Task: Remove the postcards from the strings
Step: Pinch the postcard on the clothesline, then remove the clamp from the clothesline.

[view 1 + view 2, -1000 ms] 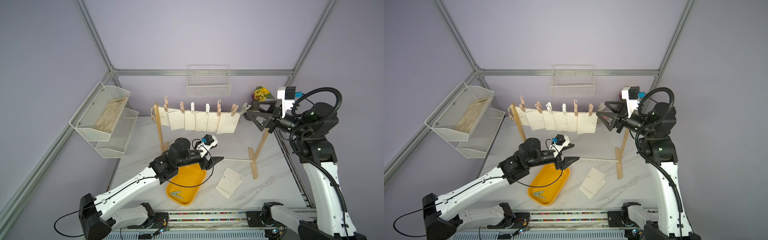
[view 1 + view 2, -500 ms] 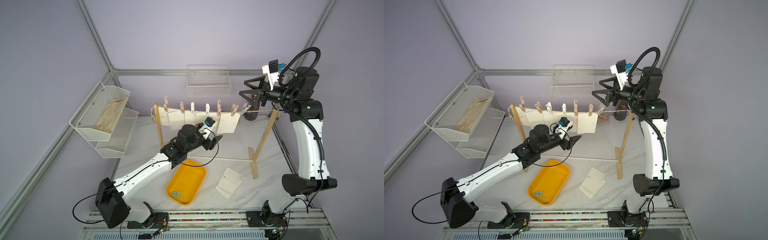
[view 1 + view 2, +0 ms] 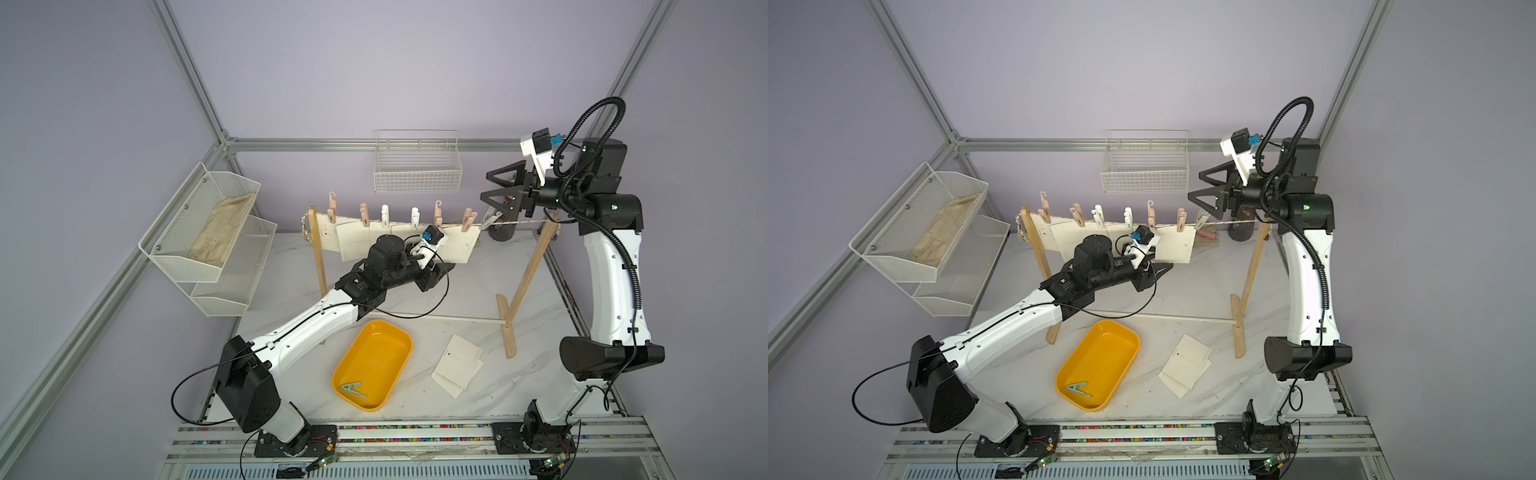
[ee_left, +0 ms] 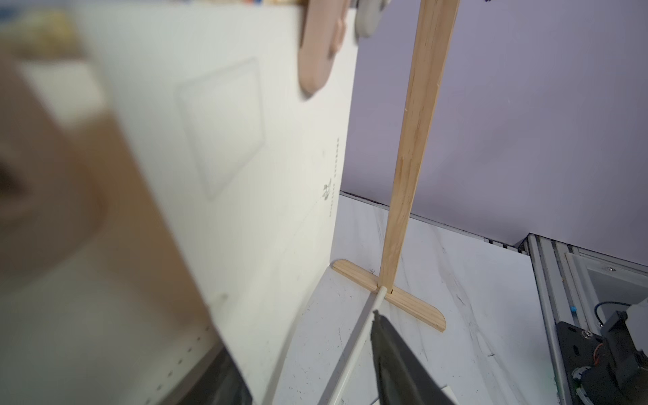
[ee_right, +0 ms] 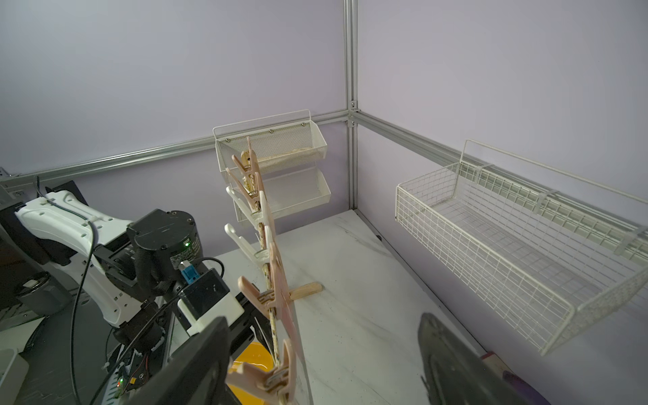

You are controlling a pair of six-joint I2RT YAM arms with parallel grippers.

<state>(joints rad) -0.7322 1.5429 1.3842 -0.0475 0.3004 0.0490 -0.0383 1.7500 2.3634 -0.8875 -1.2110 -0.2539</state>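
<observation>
A few postcards (image 3: 457,365) lie loose on the worktop (image 3: 478,286) at 5 o'clock; about five hang pegged to the string (image 3: 515,223) at 12. Left claw (image 3: 442,268), jaws apart, straddles one's lower edge; right claw (image 3: 486,186) gapes empty above the string.

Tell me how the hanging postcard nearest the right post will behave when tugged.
Probably light and floppy: the postcard is a thin sheet pinned at its top edge by a clothespin. It likely bends rather than resists, and may tear at the pin if pulled hard. Its smooth face could slip.
</observation>
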